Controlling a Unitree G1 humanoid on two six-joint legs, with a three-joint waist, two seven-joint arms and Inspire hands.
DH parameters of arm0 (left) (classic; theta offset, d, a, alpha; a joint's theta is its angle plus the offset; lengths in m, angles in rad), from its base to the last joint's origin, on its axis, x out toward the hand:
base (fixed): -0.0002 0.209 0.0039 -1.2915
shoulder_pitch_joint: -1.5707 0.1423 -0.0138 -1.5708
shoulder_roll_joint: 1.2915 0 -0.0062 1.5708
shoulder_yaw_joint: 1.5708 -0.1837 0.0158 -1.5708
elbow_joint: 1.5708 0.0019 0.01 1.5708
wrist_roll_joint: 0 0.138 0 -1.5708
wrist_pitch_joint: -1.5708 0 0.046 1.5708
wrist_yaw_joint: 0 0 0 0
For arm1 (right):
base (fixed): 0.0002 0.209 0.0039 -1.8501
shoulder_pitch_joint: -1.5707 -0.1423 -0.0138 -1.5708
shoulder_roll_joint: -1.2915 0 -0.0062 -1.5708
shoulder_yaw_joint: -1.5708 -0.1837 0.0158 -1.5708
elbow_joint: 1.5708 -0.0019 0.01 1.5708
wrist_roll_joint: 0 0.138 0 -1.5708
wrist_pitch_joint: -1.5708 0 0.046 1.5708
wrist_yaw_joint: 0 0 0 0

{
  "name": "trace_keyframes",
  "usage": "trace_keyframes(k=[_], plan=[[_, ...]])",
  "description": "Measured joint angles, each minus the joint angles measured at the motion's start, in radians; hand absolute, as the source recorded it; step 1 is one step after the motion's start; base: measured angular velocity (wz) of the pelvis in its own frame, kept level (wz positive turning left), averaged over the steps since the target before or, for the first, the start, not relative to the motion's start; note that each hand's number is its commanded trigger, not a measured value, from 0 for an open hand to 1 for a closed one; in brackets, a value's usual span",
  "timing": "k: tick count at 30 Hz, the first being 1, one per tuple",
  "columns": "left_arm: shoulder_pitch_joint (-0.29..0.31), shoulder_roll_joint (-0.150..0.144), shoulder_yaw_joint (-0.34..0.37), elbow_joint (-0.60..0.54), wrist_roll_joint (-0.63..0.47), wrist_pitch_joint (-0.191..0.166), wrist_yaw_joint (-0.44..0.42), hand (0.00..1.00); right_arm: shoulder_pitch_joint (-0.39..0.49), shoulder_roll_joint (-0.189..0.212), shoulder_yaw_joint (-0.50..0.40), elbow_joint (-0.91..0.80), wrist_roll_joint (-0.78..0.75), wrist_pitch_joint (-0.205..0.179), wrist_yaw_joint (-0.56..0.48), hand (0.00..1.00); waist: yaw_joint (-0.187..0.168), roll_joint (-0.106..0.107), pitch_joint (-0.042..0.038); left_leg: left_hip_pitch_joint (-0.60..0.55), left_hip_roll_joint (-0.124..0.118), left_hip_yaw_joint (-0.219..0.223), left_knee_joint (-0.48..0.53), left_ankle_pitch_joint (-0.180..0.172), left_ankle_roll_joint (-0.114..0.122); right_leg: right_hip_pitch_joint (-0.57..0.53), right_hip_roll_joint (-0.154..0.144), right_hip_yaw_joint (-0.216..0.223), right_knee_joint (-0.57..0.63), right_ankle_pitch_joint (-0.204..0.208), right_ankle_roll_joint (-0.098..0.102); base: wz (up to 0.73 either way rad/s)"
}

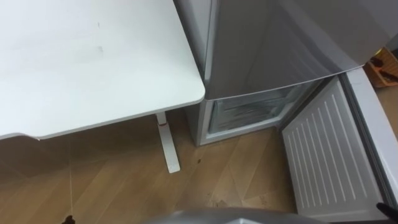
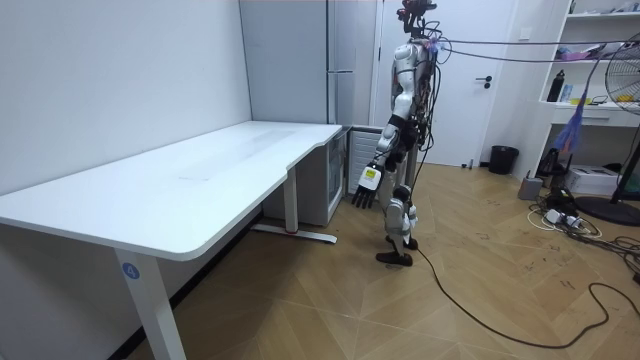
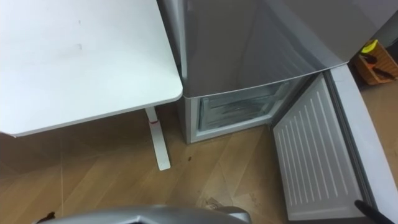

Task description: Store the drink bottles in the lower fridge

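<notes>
Looking down through the left eye view, the white table (image 1: 93,62) takes up the left side, its rounded corner just beside the grey fridge (image 1: 280,43). The table's white leg (image 1: 166,143) stands on the wooden floor (image 1: 236,174). The fridge's lower compartment (image 1: 249,112) is open, with pale frosted drawer fronts visible inside. Its door (image 1: 323,149) is swung out to the right, the ribbed white inner face turned up toward the camera. The right hand (image 1: 380,205) appears as a dark tip at the lower right edge, in front of the door's edge. I cannot tell whether it is spread or closed.

From the room view, the robot stands upright on the wooden floor at the far end of the table, just beside the fridge and facing it. The left hand (image 2: 364,190) hangs low in front of its legs, fingers relaxed and pointing down, holding nothing. A dark bottle (image 2: 556,85) stands on a white shelf (image 2: 600,105) at the room view's right, well apart from the robot. Whether that bottle is one of the drinks cannot be told. A small dark bin (image 2: 503,158) sits on the floor beyond the robot.
</notes>
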Motion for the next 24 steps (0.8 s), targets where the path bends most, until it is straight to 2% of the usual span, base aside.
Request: trace_keyframes(k=[5, 8, 16, 18, 24], plan=[[0.002, 0.0, 0.002, 0.0, -0.003, 0.0, 0.0, 0.0, -0.004, -0.003, -0.013, -0.009, 0.003, 0.001, -0.006, 0.0, -0.003, -0.009, -0.0016, -0.002, 0.0, -0.001, 0.001, 0.0, 0.0, -0.002, 0.0, 0.0, 0.001, 0.0, 0.0, 0.0], [0.007, 0.0, 0.003, -0.003, -0.002, 0.0, -0.001, 0.0, -0.022, -0.022, -0.013, -0.023, 0.002, 0.004, -0.031, 0.0, -0.006, -0.014, -0.0027, -0.005, 0.0, 0.0, 0.0, 0.0, 0.0, -0.009, 0.0, 0.0, 0.0, 0.0, 0.0, 0.0], [0.011, 0.004, 0.002, -0.038, -0.006, 0.002, -0.013, 0.0, -0.032, -0.036, -0.011, -0.151, -0.037, 0.015, -0.087, 0.0, -0.012, -0.045, 0.003, -0.019, 0.0, 0.001, 0.0, 0.001, 0.001, -0.024, 0.0, 0.001, 0.003, 0.0, 0.0, -0.02], [0.012, 0.004, -0.001, -0.038, -0.004, 0.002, -0.011, 0.0, -0.041, -0.04, -0.011, -0.189, -0.057, 0.014, -0.087, 0.0, -0.012, -0.044, 0.0031, -0.024, 0.0, 0.0, 0.002, 0.001, 0.001, -0.033, 0.0, 0.001, 0.005, 0.0, 0.0, -0.1], [0.015, 0.002, -0.018, -0.038, -0.001, 0.001, -0.009, 0.0, -0.056, -0.043, -0.01, -0.286, -0.075, -0.007, -0.069, 0.0, -0.013, -0.032, -0.0034, -0.034, 0.001, -0.005, 0.013, 0.001, 0.001, -0.034, -0.002, -0.01, 0.004, 0.0, 0.0, 0.06]])
